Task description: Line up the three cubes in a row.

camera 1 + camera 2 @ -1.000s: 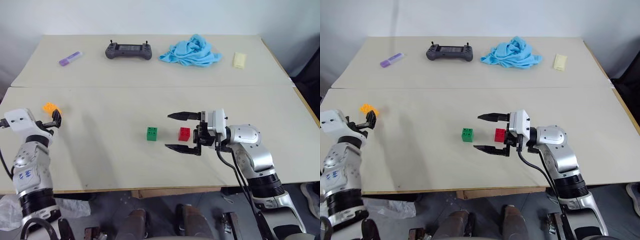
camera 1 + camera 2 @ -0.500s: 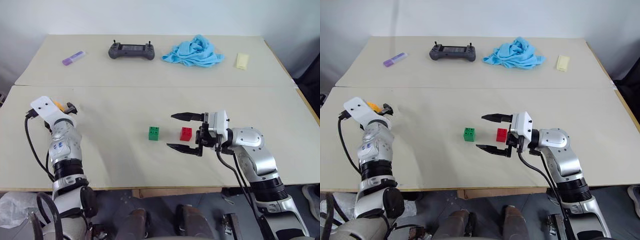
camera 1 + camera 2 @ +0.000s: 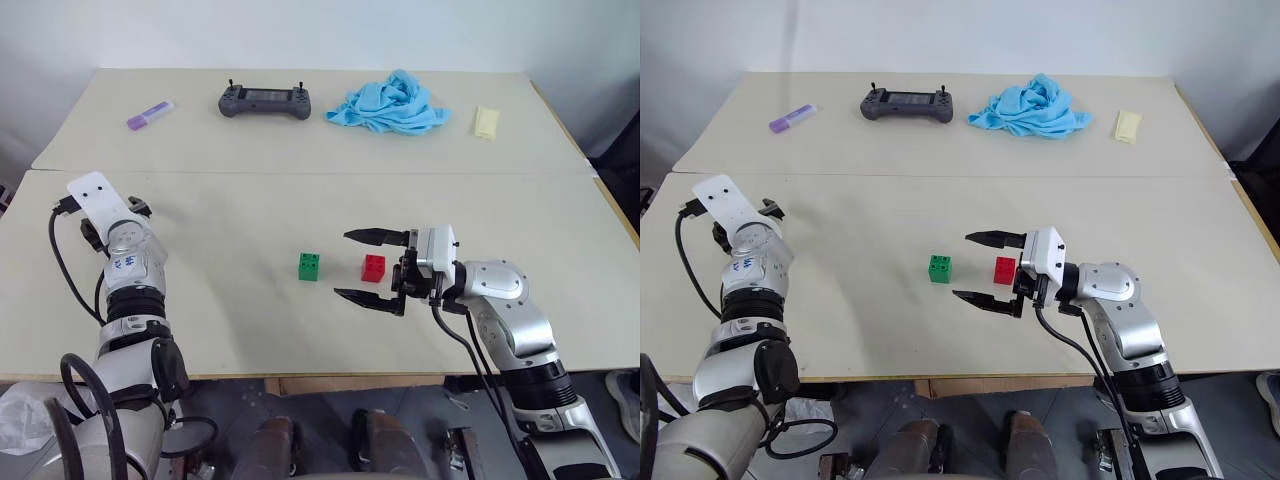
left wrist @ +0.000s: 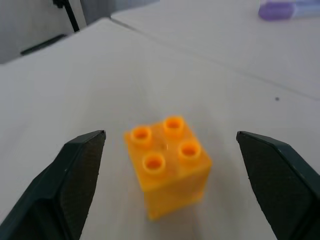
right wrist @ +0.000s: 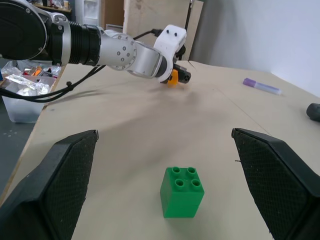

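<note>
The orange-yellow cube (image 4: 167, 162) stands on the table at the far left, studs up. My left gripper (image 4: 170, 135) is open, one finger on each side of that cube with a gap to both; the right wrist view also shows this gripper (image 5: 176, 75) at the cube (image 5: 172, 80). In the head views my left wrist (image 3: 100, 196) covers the orange-yellow cube. The green cube (image 3: 309, 265) and the red cube (image 3: 373, 267) sit side by side mid-table. My right gripper (image 3: 341, 265) is open and lies level, the red cube on the table below its fingers, the green cube (image 5: 182, 192) just past its tips.
On the far table lie a purple tube (image 3: 149, 114), a black controller (image 3: 264, 101), a crumpled blue cloth (image 3: 385, 102) and a pale yellow flat piece (image 3: 485, 122). A seam (image 3: 300, 172) divides the two tables. The front edge (image 3: 300, 378) runs close below the arms.
My left arm has swung in from the table's left edge, so its gripper now stands around the orange-yellow cube and its wrist hides the cube from above. The right arm kept still.
</note>
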`<state>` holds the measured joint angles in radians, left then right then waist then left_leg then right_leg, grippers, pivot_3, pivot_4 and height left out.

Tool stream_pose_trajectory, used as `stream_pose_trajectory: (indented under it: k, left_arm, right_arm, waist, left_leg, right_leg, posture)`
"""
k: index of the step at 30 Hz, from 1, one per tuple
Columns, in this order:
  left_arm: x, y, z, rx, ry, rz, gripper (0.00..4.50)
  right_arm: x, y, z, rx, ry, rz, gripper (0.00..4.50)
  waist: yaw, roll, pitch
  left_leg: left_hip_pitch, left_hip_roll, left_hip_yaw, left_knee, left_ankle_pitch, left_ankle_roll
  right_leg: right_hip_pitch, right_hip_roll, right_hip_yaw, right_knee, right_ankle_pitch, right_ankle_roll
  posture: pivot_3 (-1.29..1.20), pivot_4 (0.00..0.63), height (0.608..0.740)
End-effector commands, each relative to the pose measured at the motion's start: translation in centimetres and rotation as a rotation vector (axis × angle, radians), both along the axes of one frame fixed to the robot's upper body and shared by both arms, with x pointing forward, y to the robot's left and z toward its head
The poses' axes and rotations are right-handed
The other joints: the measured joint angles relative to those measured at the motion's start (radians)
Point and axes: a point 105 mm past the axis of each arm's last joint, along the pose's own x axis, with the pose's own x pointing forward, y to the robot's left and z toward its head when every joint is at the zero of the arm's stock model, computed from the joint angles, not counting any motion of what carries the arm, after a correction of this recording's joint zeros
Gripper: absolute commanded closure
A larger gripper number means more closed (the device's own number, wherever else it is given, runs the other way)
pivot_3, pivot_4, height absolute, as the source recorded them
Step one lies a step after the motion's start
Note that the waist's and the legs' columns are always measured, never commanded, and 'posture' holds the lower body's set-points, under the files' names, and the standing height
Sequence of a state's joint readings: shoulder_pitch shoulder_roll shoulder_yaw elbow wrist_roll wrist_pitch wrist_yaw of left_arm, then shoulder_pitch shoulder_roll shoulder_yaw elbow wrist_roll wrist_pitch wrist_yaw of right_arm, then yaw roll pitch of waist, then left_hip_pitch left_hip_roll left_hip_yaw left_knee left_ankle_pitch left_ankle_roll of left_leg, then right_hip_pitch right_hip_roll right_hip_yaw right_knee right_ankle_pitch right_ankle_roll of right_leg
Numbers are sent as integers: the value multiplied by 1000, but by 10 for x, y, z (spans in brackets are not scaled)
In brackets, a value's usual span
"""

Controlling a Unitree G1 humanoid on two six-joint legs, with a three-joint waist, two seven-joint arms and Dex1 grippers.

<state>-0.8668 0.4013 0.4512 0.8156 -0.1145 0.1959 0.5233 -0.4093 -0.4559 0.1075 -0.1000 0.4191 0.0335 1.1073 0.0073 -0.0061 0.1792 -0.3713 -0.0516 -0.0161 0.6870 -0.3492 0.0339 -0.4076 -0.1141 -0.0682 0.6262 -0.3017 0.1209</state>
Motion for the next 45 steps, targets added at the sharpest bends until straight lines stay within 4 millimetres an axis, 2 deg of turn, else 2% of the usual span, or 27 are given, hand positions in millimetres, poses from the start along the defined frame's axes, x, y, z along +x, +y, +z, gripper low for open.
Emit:
stream_pose_trajectory:
  k: [1, 6, 9, 11, 15, 16, 17, 18, 20, 23, 27, 32, 35, 39, 45]
  left_arm:
    - [1, 3, 8, -9, -21, 12, 1258]
    - [0, 1, 6, -19, -25, 5, 2731]
    - [1, -1, 8, -34, -53, -25, 2967]
    - [6, -8, 20, -39, -165, -147, 2969]
    - [7, -28, 57, 161, -303, -542, 2969]
    - [4, -40, 66, 211, -339, -712, 2969]
    - [-5, -58, 72, 346, -328, -945, 2969]
    - [-21, -77, 65, 403, -277, -1230, 2969]
    - [-50, -94, 53, 422, -208, -1592, 2969]
    - [-57, -102, 42, 413, -84, -1787, 2969]
    - [-57, -123, 22, 472, 40, -1955, 2969]
    - [-52, -152, 8, 503, 63, -2092, 2969]
    - [-52, -163, -1, 520, 107, -2152, 2969]
    - [-49, -162, -12, 549, 208, -2159, 2969]
    - [-50, -166, -16, 580, 235, -2197, 2969]
  right_arm:
    - [-4, -2, 11, 13, -49, -4, 0]
    - [-3, -2, 12, 16, -56, -10, 0]
    - [-1, -4, 13, 12, -63, -18, 0]
    - [-1, -6, 13, 4, -71, -22, 0]
    - [-1, -11, 17, -6, -92, -41, 0]
    - [-2, -15, 18, -13, -97, -52, 0]
    - [-3, -21, 19, -24, -101, -70, 0]
    - [-5, -28, 18, -42, -100, -90, 0]
    - [-8, -40, 16, -75, -91, -116, 0]
    - [-14, -53, 14, -108, -76, -152, 0]
    - [-15, -57, 15, -111, -73, -180, 0]
    - [-20, -54, 14, -102, -72, -194, 0]
    - [-22, -54, 14, -103, -69, -202, 0]
    - [-27, -58, 13, -112, -58, -219, 0]
    - [-31, -66, 7, -153, -33, -227, 0]
  waist:
    - [0, 0, 0]
    - [-1, 0, 0]
    - [-1, 0, 0]
    - [-2, 0, 0]
    - [-9, 0, 0]
    - [-9, 0, 0]
    - [-9, 0, 0]
    - [-11, 0, 0]
    - [-13, 1, 0]
    - [-4, 1, 0]
    - [1, 1, 0]
    - [7, 1, 0]
    - [10, 1, 0]
    - [11, 1, 0]
    - [18, 0, 0]
  left_leg:
    - [0, 0, 0, 0, 0, 0]
    - [0, 0, 0, 0, 0, 0]
    - [0, 0, 0, 0, 0, 0]
    - [0, 0, 0, 0, 0, 0]
    - [0, 0, 0, 0, 0, 0]
    - [0, 0, 0, 0, 0, 0]
    - [0, 0, 0, 0, 0, 0]
    - [-1, 1, 0, 0, 0, 0]
    - [0, 1, 2, -2, 0, 0]
    - [0, 1, 2, -2, 0, 0]
    - [0, 1, 1, 1, 1, 2]
    - [0, 1, 1, 3, 1, 3]
    - [-1, 1, 2, 3, 0, 3]
    - [-1, 1, 2, 3, 0, 4]
    - [-1, 1, 2, 4, 0, 4]
  right_leg:
    - [0, 0, 0, 0, 0, 0]
    - [0, 0, 0, 0, 0, 0]
    - [0, 0, 0, 0, 0, 0]
    - [0, 0, 0, 0, 0, 0]
    - [0, 0, -2, 0, 0, 0]
    - [0, 0, -4, 0, 0, 0]
    - [0, 0, -5, 0, 0, 0]
    - [0, 0, -6, -1, 0, 0]
    - [0, -1, -7, -2, 0, -1]
    - [1, -1, -8, -4, 0, -1]
    - [4, -1, -9, -3, 0, 0]
    - [4, -1, -9, -2, 0, 0]
    - [3, -1, -9, -2, 0, 0]
    - [3, -1, -9, -2, 0, 1]
    - [3, -1, -9, -1, 0, 1]
  posture:
    - [0, 150, 740]
    - [0, 150, 740]
    - [0, 150, 740]
    - [0, 150, 740]
    - [0, 150, 740]
    - [0, 150, 740]
    - [0, 150, 740]
    - [0, 150, 740]
    - [0, 150, 740]
    - [0, 150, 740]
    - [0, 150, 740]
    - [0, 150, 740]
    - [0, 150, 740]
    - [0, 150, 740]
    - [0, 150, 740]
